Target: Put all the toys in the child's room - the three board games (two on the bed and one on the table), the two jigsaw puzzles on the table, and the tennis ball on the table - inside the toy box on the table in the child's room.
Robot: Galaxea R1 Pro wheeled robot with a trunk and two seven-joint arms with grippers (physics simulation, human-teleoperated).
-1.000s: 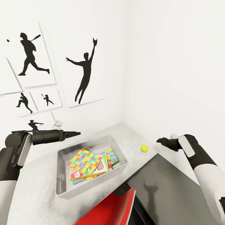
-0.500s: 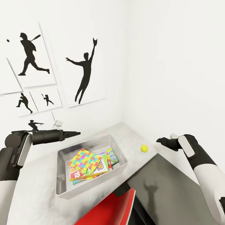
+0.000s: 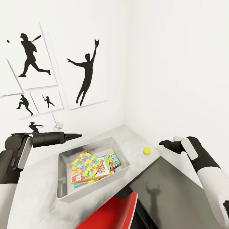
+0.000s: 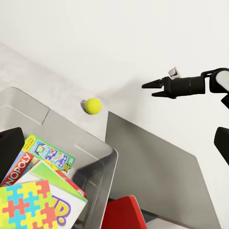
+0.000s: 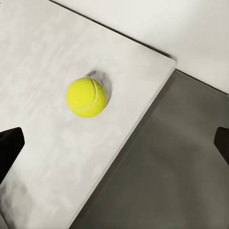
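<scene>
Lower board games [image 3: 92,178] in the toy box [image 3: 63,190], mostly hidden under the puzzle [image 3: 86,163].

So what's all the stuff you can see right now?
toy box: one, light grey, on the table.
jigsaw puzzle: one showing, multicoloured, top of the pile in the toy box.
game boxes: several, colourful, in the toy box under and beside the puzzle.
tennis ball: one, yellow-green, on the table near its corner, outside the toy box.
table: one, white-topped.
pictures: several, black silhouettes, wall.
chair: one, red, at the table.
left gripper: black, above the toy box's far edge.
right gripper: black, jaws open, beside the ball.
</scene>
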